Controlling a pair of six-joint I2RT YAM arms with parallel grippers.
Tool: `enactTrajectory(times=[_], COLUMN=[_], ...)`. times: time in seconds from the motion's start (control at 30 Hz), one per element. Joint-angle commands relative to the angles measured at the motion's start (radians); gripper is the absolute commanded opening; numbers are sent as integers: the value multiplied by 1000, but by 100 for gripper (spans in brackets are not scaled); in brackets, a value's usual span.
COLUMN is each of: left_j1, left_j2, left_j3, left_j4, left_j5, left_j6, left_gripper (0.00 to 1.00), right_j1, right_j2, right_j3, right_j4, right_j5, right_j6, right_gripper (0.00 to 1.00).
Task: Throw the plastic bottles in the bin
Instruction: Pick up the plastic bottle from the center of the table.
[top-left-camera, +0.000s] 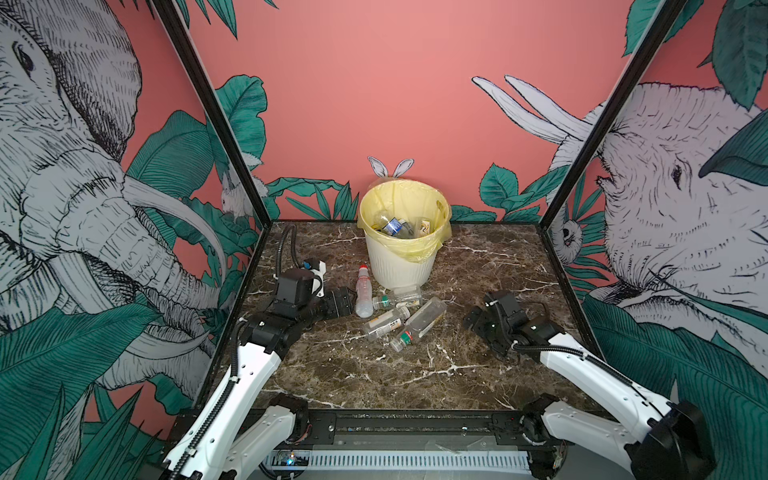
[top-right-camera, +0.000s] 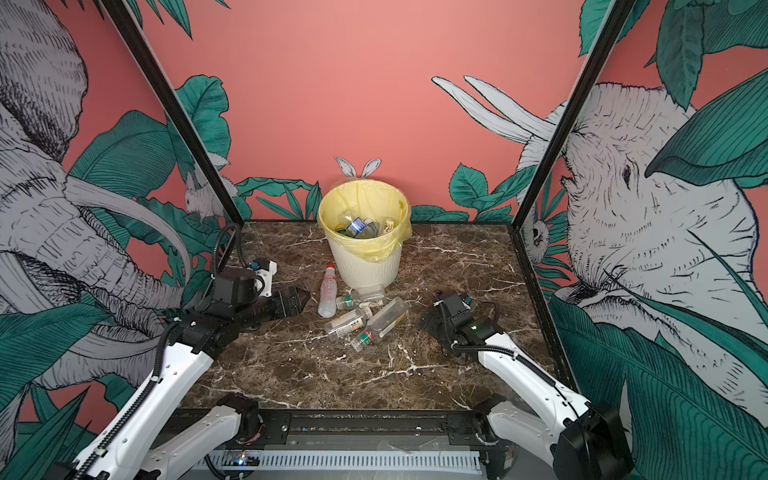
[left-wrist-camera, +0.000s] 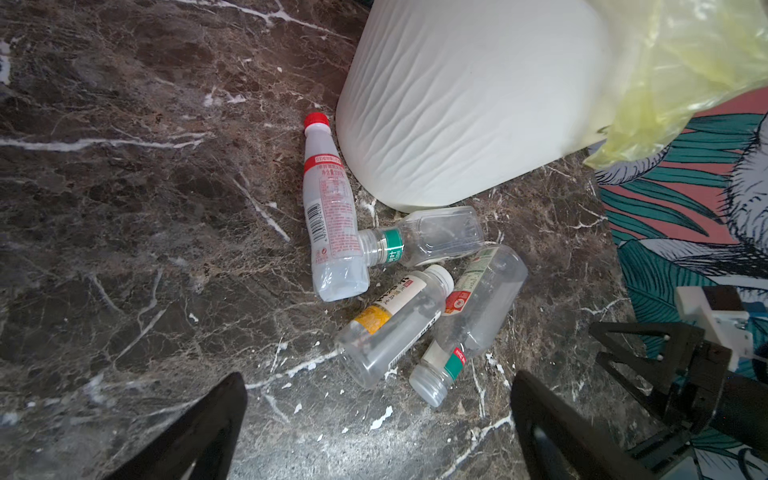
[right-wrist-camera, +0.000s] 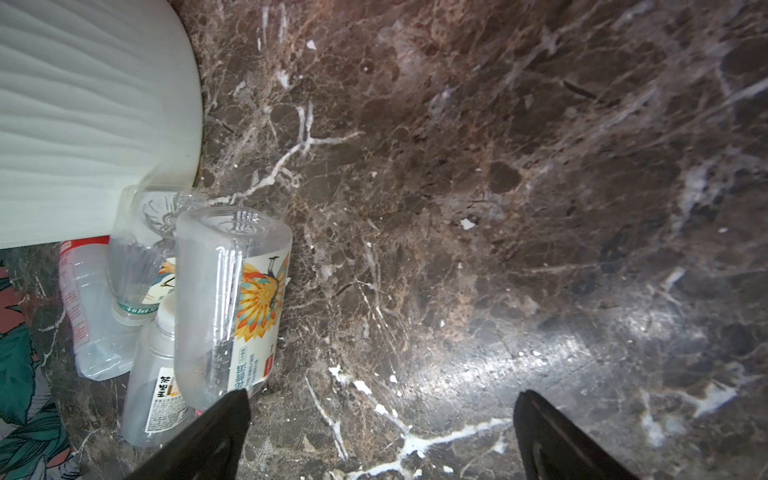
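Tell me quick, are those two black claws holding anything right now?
Left black gripper: open, holding nothing.
Right black gripper: open, holding nothing.

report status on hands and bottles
Left hand open, empty. Right hand open, empty. Four bottles heaped by the bin, more inside. Heaped bottles overlap each other.
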Motion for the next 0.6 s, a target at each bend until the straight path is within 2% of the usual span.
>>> enactTrajectory(times=[0.0,0.1,0.27,0.57], left_j1=[5,5,5,6], left_j2=[-20,-23,-38,-33], left_j3=[-28,-43,-87,-120], left_j4=[-17,-45,-32,-55], left_j5=[1,-31,-23,-23], left_j6=[-21,-22,-26,-30], left_gripper=[99,99,99,99], right_j1=[31,59,108,168], right_j2=[16,35,79,205], right_j3=[13,11,21,89], right_j4=[33,61,113,178], right_j5=[61,75,96,116], right_j6=[130,167,227,248], right_gripper=[99,99,99,98])
